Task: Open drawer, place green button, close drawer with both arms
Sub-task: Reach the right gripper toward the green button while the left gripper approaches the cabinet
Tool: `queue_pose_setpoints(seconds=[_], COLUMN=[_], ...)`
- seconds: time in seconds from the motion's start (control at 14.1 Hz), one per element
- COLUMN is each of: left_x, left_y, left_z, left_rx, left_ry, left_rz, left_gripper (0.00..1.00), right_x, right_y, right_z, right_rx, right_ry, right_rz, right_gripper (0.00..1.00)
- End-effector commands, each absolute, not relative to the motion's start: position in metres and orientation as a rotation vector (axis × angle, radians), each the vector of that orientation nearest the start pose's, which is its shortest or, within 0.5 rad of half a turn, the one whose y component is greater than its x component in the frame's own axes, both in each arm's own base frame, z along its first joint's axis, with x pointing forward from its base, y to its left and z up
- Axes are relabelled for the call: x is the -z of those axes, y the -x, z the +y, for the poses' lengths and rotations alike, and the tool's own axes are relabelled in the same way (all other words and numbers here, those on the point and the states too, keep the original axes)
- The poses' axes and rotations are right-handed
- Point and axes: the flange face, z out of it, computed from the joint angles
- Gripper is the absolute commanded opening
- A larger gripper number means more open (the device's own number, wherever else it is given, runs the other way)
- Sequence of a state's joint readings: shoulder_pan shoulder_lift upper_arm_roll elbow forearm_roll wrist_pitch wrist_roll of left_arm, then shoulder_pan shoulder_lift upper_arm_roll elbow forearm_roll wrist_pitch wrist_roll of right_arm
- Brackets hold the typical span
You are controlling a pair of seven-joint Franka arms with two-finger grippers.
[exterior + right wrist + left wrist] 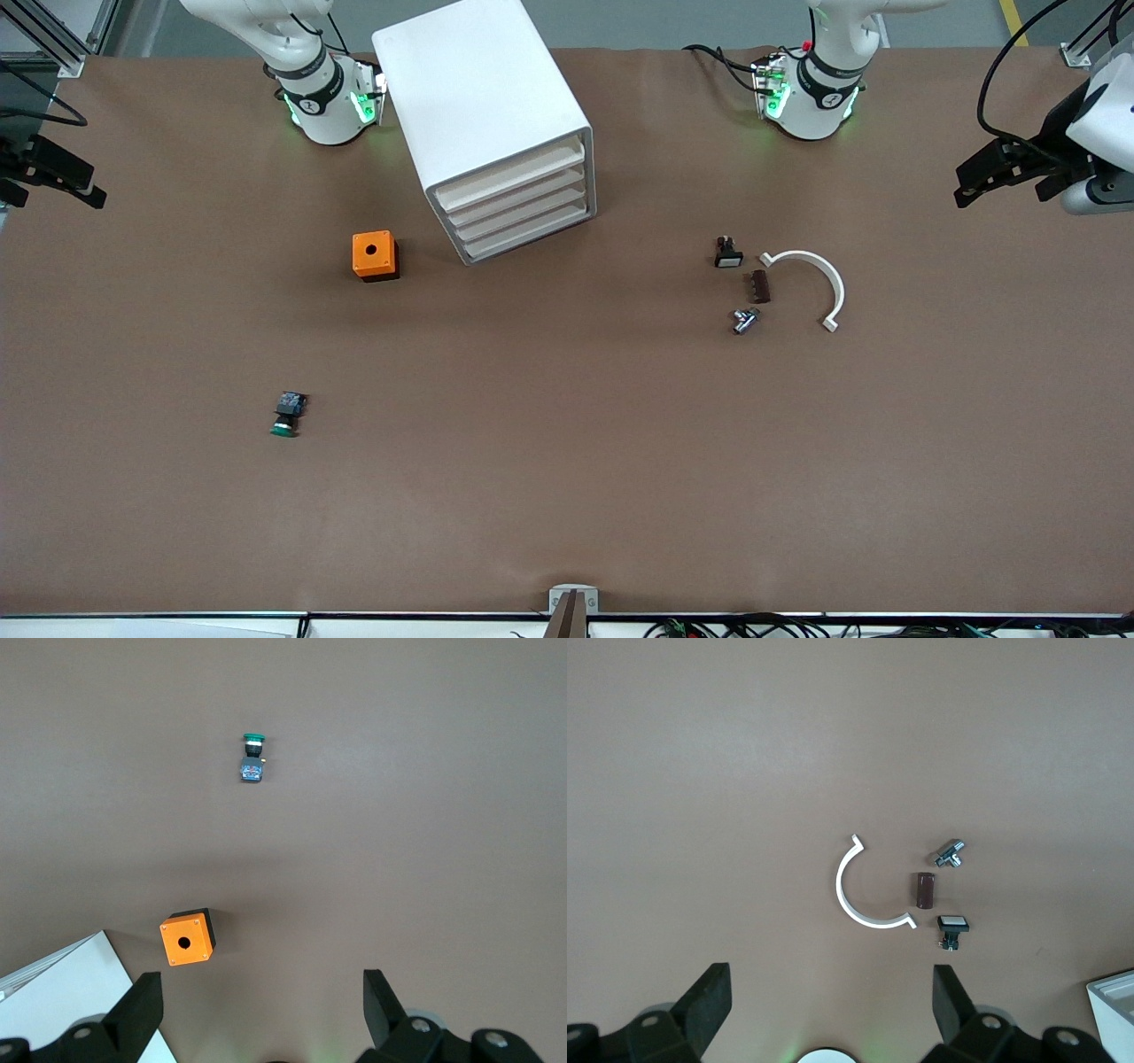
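The white cabinet (478, 89) stands between the arm bases with all four drawers shut; the drawers (529, 226) face the front camera. The green-capped button (286, 415) lies on its side on the table, nearer to the front camera than the orange box (375, 255); it also shows in the right wrist view (252, 758). My right gripper (49, 190) hangs open and empty high over the right arm's end of the table (261, 997). My left gripper (1001, 186) hangs open and empty high over the left arm's end (831, 992).
Toward the left arm's end lie a black white-faced button (728, 253), a white curved piece (811, 279), a small brown block (759, 286) and a metal fitting (744, 320). The table's front edge carries a small bracket (572, 601).
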State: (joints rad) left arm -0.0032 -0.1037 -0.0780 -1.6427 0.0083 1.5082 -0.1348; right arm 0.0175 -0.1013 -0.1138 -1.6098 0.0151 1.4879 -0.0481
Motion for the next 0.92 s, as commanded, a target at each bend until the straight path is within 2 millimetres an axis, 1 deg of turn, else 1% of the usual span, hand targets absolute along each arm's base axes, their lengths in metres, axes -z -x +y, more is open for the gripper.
queue_pose_setpoints(seconds=[0.0,0.21,0.35,0.42,0.5,0.57,0.71,0.85], left_x=[-0.646,-0.645,-0.640,-0.634,-0.621,-0.617,-0.598,-0.578], left_y=[-0.514,-0.516,-0.520,-0.523,-0.531,-0.533,-0.547,-0.563], left_z=[-0.043,-0.041,-0.038,-0.037,-0.038,-0.040,-0.045,-0.048], left_rx=[-0.055,-0.056,-0.071,-0.090,-0.128,-0.135,-0.171,-0.184], left_ry=[3.119,3.111,3.102,3.101,3.100,3.100,3.101,3.114], left_rz=[-0.057,-0.060,-0.065,-0.062,-0.052,-0.045,-0.034,-0.026], left_gripper=[1.00,1.00,1.00,1.00,1.00,1.00,1.00,1.00], right_x=[-0.656,-0.656,-0.656,-0.655,-0.655,-0.655,-0.654,-0.658], right_y=[-0.504,-0.504,-0.504,-0.505,-0.506,-0.506,-0.507,-0.511], right_z=[-0.054,-0.054,-0.053,-0.052,-0.052,-0.053,-0.055,-0.056], right_rx=[-0.022,-0.023,-0.025,-0.027,-0.027,-0.027,-0.023,-0.011], right_ry=[3.120,3.120,3.119,3.119,3.119,3.121,3.121,3.123], right_rz=[0.060,0.058,0.055,0.053,0.053,0.055,0.063,0.089], right_gripper=[1.00,1.00,1.00,1.00,1.00,1.00,1.00,1.00])
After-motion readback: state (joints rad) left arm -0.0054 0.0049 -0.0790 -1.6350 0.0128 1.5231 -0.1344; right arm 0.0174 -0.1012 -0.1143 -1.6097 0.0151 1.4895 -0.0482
